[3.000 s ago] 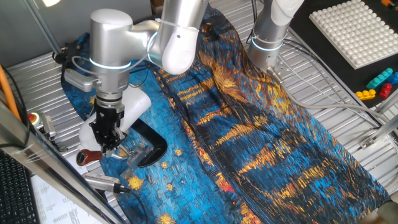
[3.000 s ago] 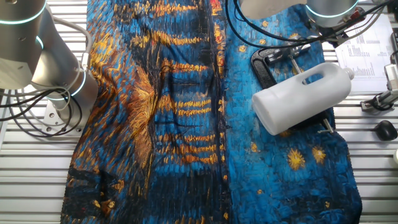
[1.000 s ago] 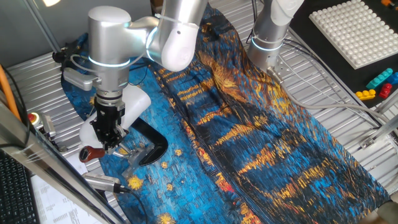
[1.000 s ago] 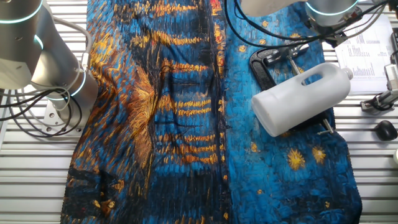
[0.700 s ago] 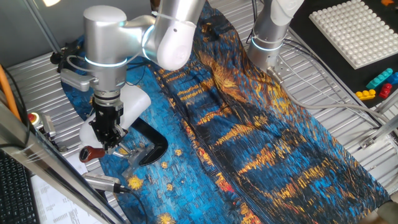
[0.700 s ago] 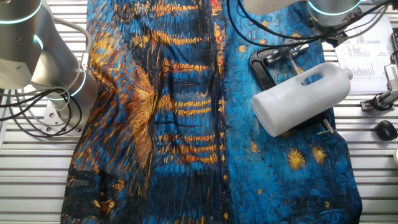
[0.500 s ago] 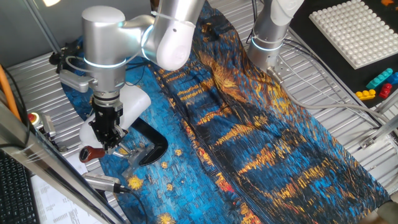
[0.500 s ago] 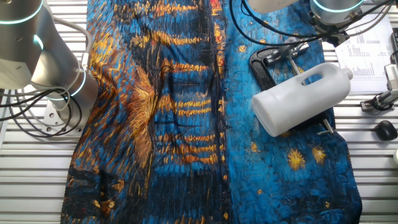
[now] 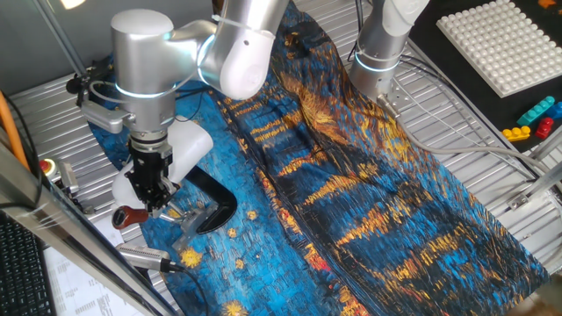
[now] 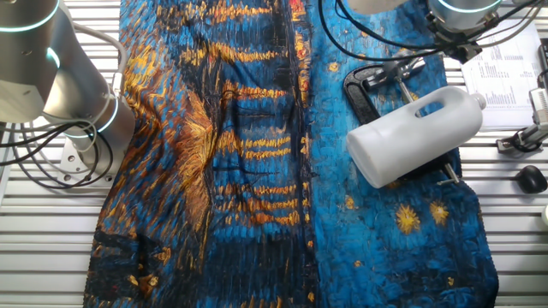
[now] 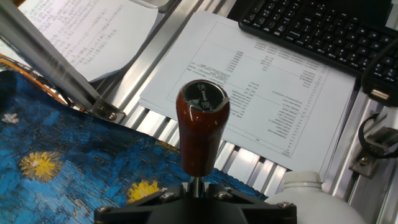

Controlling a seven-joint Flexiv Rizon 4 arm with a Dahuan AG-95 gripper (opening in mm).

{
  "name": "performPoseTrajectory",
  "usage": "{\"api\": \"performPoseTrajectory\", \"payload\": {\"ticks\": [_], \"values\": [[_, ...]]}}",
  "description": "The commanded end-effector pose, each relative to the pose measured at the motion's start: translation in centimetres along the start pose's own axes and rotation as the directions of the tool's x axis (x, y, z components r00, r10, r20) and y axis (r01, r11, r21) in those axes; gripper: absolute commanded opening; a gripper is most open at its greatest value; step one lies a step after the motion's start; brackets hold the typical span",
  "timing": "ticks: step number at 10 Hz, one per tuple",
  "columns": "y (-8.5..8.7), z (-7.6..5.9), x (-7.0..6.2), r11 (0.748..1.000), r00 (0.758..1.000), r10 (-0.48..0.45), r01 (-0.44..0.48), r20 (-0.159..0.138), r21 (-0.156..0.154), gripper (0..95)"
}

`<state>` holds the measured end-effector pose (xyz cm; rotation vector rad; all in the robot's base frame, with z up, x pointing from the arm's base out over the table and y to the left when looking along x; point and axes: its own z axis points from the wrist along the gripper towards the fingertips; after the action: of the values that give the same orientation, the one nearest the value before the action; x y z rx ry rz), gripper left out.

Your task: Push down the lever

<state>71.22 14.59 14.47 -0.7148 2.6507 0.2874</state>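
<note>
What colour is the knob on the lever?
Glossy reddish-brown knob on the lever, with a dark cap; clearest in the hand view.

Two opposed high table views; close hand view along lever [image 11: 203,124].

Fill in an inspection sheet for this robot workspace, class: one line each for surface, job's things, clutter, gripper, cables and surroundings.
Surface: slatted metal table under a blue and orange painted cloth.
Job's things: lever, red-brown knob on a thin rod, beside the white plastic jug by a black clamp.
Clutter: printed sheets; coloured bricks; white studded board.
Gripper: gripper at the lever; jaw state unclear.
Cables: grey cables across the slats.
Surroundings: keyboard; second arm base.
</note>
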Motion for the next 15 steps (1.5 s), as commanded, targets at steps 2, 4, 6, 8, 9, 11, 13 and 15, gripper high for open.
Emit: {"api": "performPoseTrajectory", "payload": {"ticks": [2,4,6,8,9,11,13,15], "values": [[0.0,-0.3,0.1,1.000,1.000,-0.001,0.001,-0.003,-0.004,0.0],[0.1,-0.6,0.1,1.000,1.000,-0.001,0.001,-0.009,-0.005,0.0],[0.1,-0.6,0.5,1.000,1.000,-0.002,0.002,-0.008,-0.008,0.0],[0.1,-0.7,0.6,1.000,1.000,-0.003,0.003,-0.015,-0.010,0.0],[0.1,-0.8,0.7,1.000,1.000,-0.003,0.003,-0.019,-0.011,0.0],[0.1,-0.8,1.0,1.000,1.000,-0.004,0.003,-0.023,-0.013,0.0],[0.2,-1.1,1.0,1.000,1.000,0.003,-0.003,-0.030,-0.018,0.0],[0.2,-1.2,1.1,1.000,0.999,0.007,-0.008,-0.044,-0.018,0.0]]}}
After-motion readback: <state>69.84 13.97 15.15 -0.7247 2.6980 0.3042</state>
